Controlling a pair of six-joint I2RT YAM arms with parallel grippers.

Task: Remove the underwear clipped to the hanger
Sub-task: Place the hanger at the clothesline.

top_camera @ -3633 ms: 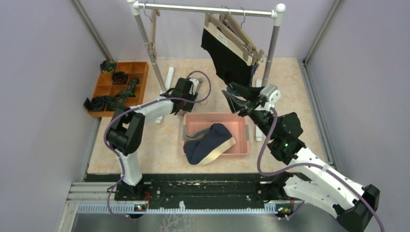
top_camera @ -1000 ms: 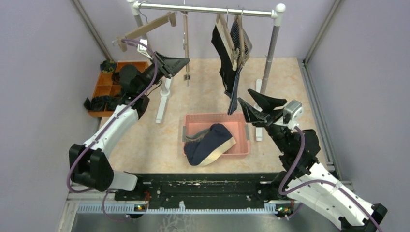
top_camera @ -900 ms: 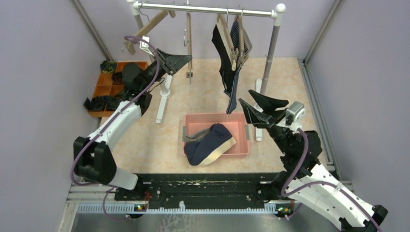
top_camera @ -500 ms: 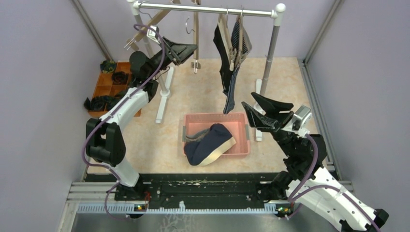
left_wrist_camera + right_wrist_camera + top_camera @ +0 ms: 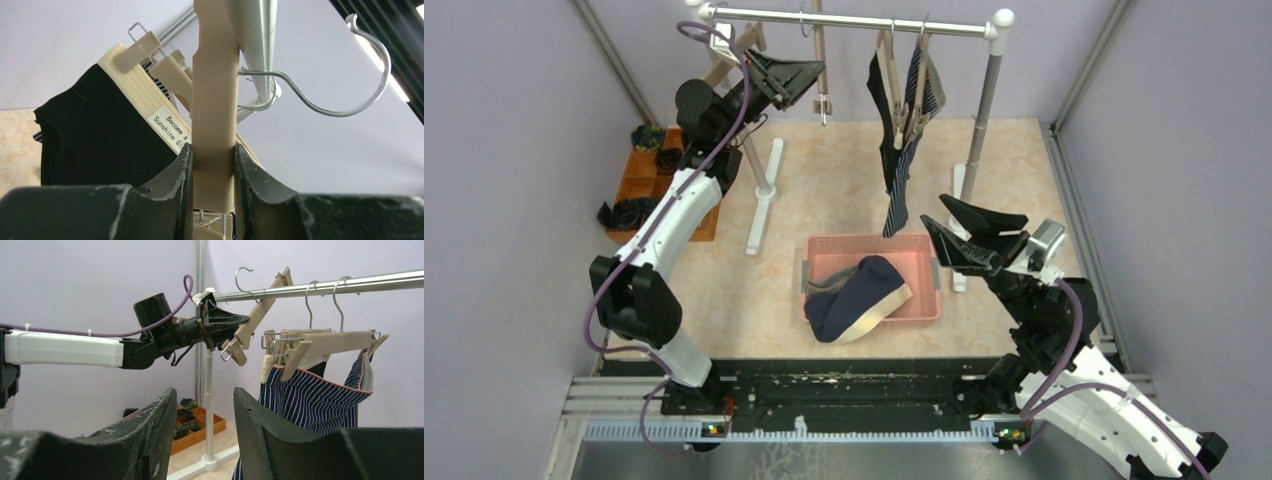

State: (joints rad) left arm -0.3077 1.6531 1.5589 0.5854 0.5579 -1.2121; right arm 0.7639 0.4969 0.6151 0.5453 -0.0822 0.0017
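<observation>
Two grippers noted. The left gripper (image 5: 212,155) is clamped on the flat wooden bar of an empty hanger (image 5: 214,75), one finger on each face. The hanger's wire hook lies close by the rail (image 5: 874,20); contact cannot be determined. The right gripper (image 5: 934,210) stands parted with nothing between its fingers, just right of the pink basket (image 5: 874,241) and below the hung garments.

Black boxer shorts (image 5: 85,140) and navy white-striped boxer shorts (image 5: 315,400) hang clipped to wooden hangers (image 5: 325,340) on the rail, side by side, right of the empty hanger. Plain navy boxer shorts (image 5: 856,292) lie in the basket over a grey-striped pair (image 5: 822,286), of which only an edge shows.

Surface: beige marbled floor (image 5: 824,190), enclosed by lilac walls (image 5: 514,150). An orange tray (image 5: 638,186) of dark cloth bundles sits at far left.

The left arm reaches high and far toward the rail's left end, clearly bent at the elbow. The right arm is folded, elbow raised, wrist levelled toward the rail.
</observation>
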